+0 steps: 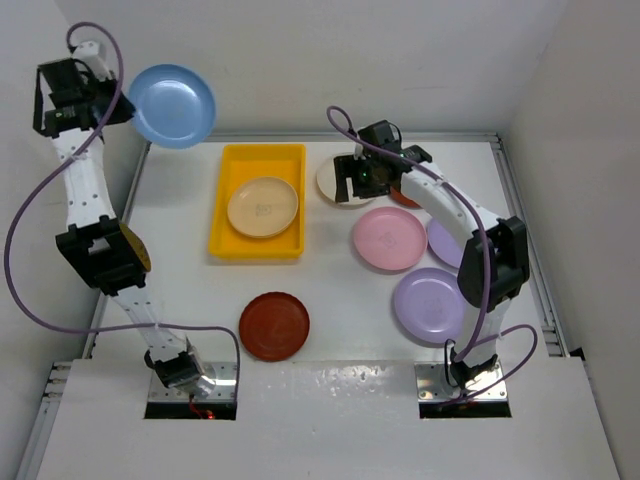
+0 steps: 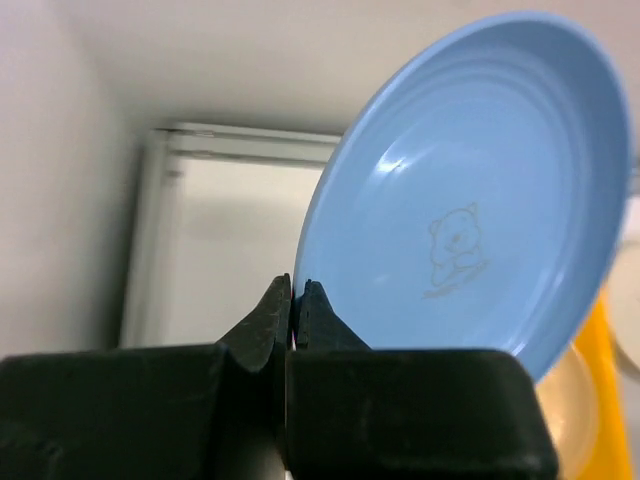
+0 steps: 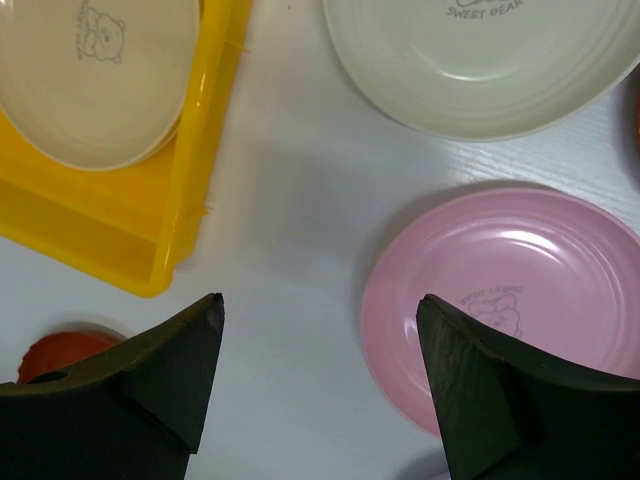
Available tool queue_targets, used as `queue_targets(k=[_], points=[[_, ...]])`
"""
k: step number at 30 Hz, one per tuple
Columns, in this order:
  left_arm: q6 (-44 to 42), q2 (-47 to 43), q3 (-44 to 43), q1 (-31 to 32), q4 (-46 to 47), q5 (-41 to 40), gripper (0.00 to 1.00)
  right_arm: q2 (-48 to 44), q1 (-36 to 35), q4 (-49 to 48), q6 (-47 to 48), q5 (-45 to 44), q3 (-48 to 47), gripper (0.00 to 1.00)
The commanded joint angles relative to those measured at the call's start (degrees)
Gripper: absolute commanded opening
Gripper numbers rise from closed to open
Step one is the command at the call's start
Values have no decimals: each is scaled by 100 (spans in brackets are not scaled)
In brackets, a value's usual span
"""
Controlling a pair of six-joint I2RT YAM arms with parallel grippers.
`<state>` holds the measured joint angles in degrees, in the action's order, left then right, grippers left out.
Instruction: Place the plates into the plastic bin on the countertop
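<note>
My left gripper (image 1: 122,108) (image 2: 296,287) is shut on the rim of a blue plate (image 1: 172,105) (image 2: 480,190) and holds it tilted in the air, above and beyond the far left corner of the white countertop (image 1: 345,300). The yellow plastic bin (image 1: 222,243) (image 3: 190,200) holds a tan-yellow plate (image 1: 262,206) (image 3: 90,70). My right gripper (image 1: 360,182) (image 3: 320,305) is open and empty above the bare counter, between the bin and the pink plate (image 1: 389,238) (image 3: 510,300). A cream plate (image 1: 333,180) (image 3: 480,60) lies just beyond it.
A dark red plate (image 1: 274,325) (image 3: 55,357) lies near the front. Two lavender plates (image 1: 428,305) (image 1: 441,243) lie at the right, partly under my right arm. Another dark red plate (image 1: 404,197) shows behind the arm. White walls enclose the counter.
</note>
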<state>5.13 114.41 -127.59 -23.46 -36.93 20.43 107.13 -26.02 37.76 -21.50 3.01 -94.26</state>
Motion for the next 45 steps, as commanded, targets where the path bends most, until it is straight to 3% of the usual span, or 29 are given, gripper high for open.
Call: queue_targets(k=[1,4,10,19,20,21,22,25,34,37,40,45], points=[[-203,-226,944,700,-227,621,0,-228,9,-304,146,51,188,77],[-362,-288,1743,1097,-227,454,0,-289,0,-313,137,51,346,77],[-855,-235,2115,1871,-412,270,0,-631,1,-330,137,-63,707,77],[-1206,301,2554,2100,-412,-64,0,-975,0,-383,-12,-195,1208,77],[-1207,301,2555,2152,-412,-117,6,-984,1,-366,-47,-195,1191,77],[-1207,379,2607,2153,-412,-118,6,-975,-8,-383,-48,-195,1182,77],[-1207,459,2608,2153,-412,-118,18,-984,-8,-375,-82,-195,1199,77],[-1207,530,2608,2153,-412,-118,30,-993,9,-462,-197,-169,1208,77],[-1260,583,2344,2153,-412,-285,46,-720,377,-743,-732,-81,962,78],[-1321,530,2292,2153,-412,-337,55,-501,720,-954,-1302,-150,822,71],[-1374,407,2160,2206,-412,-390,58,-20,984,-1139,-1954,-500,664,54],[-1374,249,1642,2206,-578,-390,64,834,1275,-1236,-2868,-810,120,53]])
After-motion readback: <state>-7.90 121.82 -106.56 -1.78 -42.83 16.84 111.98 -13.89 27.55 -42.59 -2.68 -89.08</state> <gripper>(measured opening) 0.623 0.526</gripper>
